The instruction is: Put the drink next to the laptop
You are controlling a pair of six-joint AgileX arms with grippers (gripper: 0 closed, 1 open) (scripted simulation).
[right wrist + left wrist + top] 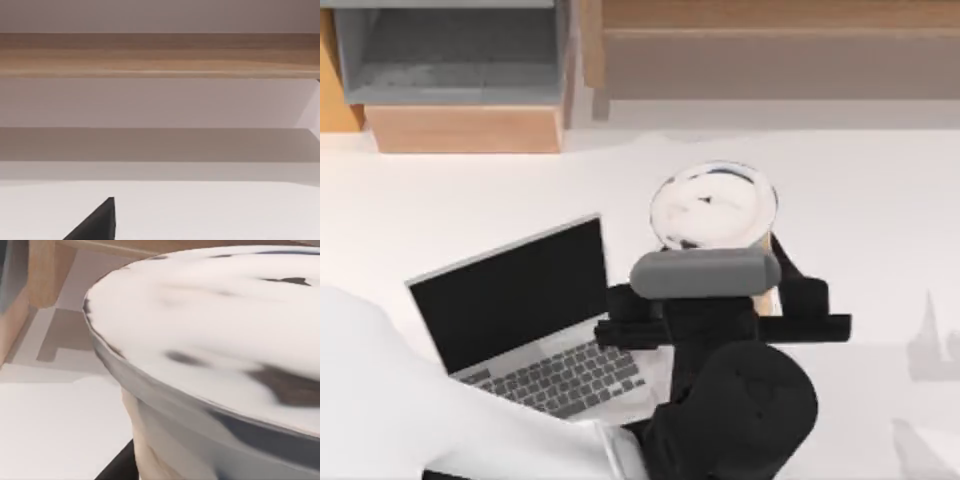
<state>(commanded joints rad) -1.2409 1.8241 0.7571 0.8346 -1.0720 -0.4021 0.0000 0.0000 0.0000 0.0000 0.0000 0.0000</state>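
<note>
Left gripper [720,268] over table [440,200], jaws pinching drink [713,206], just right of open laptop [535,320]. Whether drink rested on table or hung above it, unclear. Right arm parked.

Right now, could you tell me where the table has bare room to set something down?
The table is bare right of the drink, and along its back left, between the laptop and wooden drawer unit. It's crowded where the left gripper meets drink and laptop.
</note>
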